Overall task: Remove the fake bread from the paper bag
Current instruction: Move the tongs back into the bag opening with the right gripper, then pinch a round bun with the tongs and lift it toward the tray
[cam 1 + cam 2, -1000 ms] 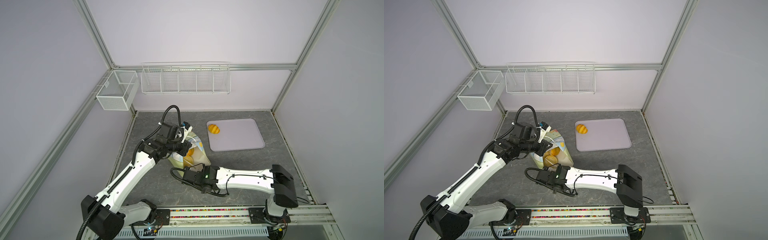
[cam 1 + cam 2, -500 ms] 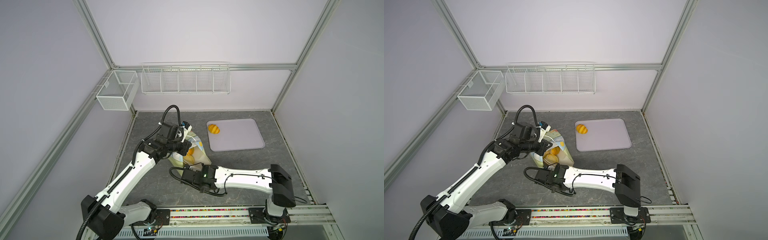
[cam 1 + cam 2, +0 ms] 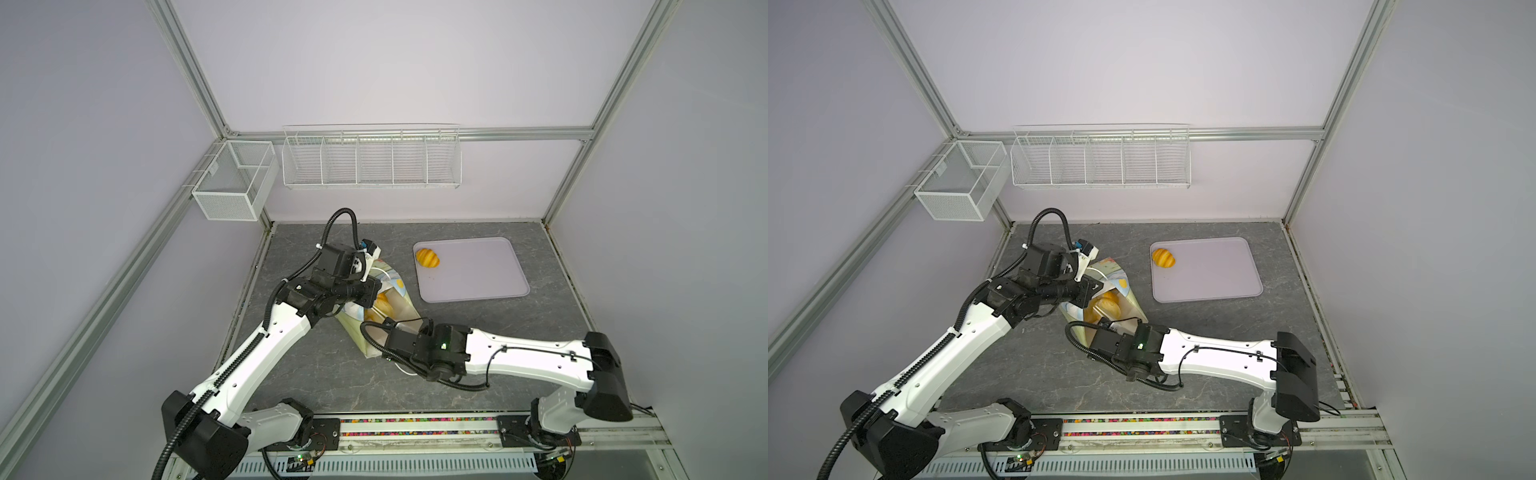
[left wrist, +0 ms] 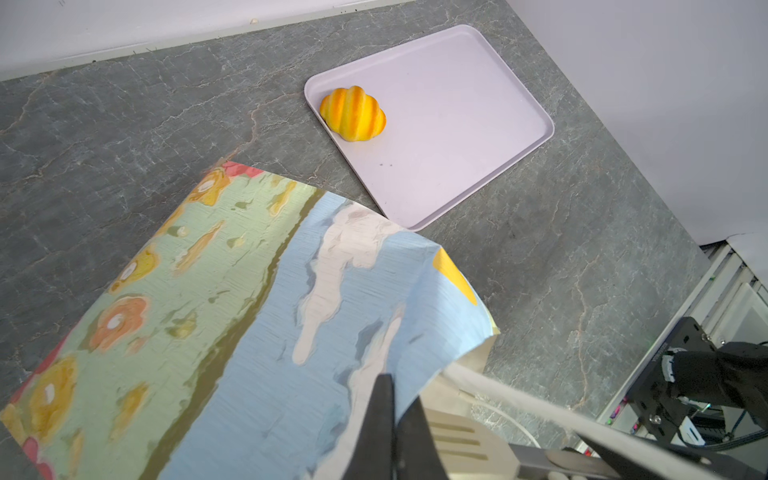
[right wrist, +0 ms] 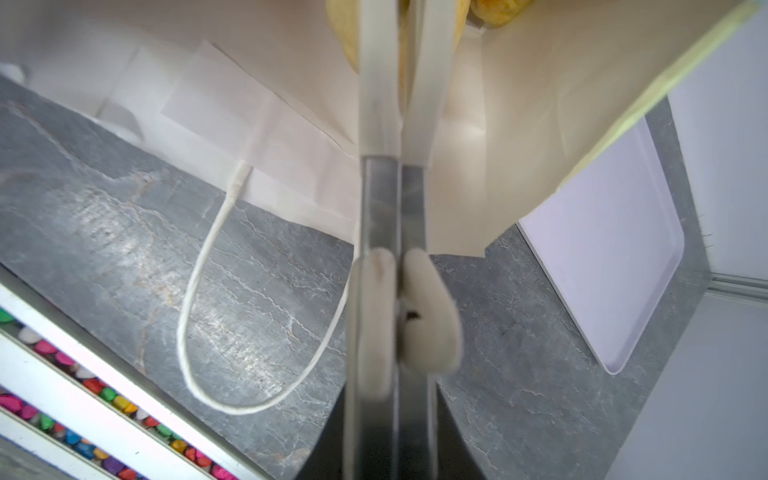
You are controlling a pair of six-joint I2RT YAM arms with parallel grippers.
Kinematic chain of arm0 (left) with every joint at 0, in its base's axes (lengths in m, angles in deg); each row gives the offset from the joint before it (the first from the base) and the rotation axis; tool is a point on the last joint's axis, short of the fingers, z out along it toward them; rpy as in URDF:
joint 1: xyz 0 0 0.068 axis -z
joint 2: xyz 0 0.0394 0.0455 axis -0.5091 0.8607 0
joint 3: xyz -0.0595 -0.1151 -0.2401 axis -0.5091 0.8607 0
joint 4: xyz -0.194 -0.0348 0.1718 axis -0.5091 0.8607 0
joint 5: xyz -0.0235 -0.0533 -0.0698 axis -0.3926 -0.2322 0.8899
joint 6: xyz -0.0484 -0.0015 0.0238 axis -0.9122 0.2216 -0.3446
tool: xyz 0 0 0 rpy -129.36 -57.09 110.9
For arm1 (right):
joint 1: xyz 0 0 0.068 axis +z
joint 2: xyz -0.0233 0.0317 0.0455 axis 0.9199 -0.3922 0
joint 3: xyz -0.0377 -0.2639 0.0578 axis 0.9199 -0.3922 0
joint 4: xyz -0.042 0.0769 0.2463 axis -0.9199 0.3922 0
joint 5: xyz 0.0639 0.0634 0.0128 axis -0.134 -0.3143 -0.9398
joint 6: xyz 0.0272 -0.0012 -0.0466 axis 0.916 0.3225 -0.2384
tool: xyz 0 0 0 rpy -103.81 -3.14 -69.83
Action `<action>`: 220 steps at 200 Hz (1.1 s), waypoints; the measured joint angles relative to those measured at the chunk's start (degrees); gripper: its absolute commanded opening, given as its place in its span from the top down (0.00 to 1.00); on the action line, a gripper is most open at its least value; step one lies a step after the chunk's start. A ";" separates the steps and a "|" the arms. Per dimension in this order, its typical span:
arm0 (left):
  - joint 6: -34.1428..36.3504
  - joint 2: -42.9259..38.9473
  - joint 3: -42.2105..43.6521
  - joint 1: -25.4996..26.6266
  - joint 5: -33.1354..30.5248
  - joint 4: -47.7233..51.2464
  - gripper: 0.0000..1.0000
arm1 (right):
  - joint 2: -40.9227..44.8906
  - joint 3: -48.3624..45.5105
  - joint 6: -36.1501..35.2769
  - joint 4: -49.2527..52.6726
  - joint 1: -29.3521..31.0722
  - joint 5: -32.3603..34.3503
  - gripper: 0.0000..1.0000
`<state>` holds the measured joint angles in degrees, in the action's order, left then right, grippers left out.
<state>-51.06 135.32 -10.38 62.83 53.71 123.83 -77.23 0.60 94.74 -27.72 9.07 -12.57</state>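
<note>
Currently your left gripper (image 4: 395,399) is clamped tight on the upper lip of the paper bag (image 4: 249,311), which lies tilted on the table (image 3: 478,332) with its mouth facing the right arm. Your right gripper (image 5: 401,50) reaches into that mouth with its jaws closed against the fake bread (image 3: 1104,307) inside, though you cannot tell whether a piece is actually pinched. One ridged roll (image 3: 428,257) sits on the lilac tray (image 3: 478,274), apart from the bag.

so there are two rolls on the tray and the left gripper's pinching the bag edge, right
No: the tray holds one roll, not two, as the left wrist view shows. The left gripper does pinch the bag edge.
</note>
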 measured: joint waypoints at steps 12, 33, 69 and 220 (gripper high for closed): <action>-1.05 0.24 -0.26 -0.31 -0.50 -0.28 1.00 | 2.47 -1.27 0.17 -1.09 -0.48 -0.70 0.94; -3.80 1.33 -1.42 -0.72 -1.77 -0.61 1.00 | 6.16 -3.19 0.17 -2.58 -1.14 -1.57 0.94; -8.37 4.92 -5.05 -0.72 -4.02 -1.31 1.00 | 10.78 -5.33 0.13 -4.50 -2.91 -3.19 0.94; -13.16 15.34 -12.94 -2.51 -6.97 -2.16 1.00 | 25.27 -8.11 -3.89 -8.83 -27.67 -17.38 0.94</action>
<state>-64.22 150.67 -23.32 60.32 46.73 121.66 -51.96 -7.51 90.85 -36.55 -18.60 -29.95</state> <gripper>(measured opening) 0.047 0.218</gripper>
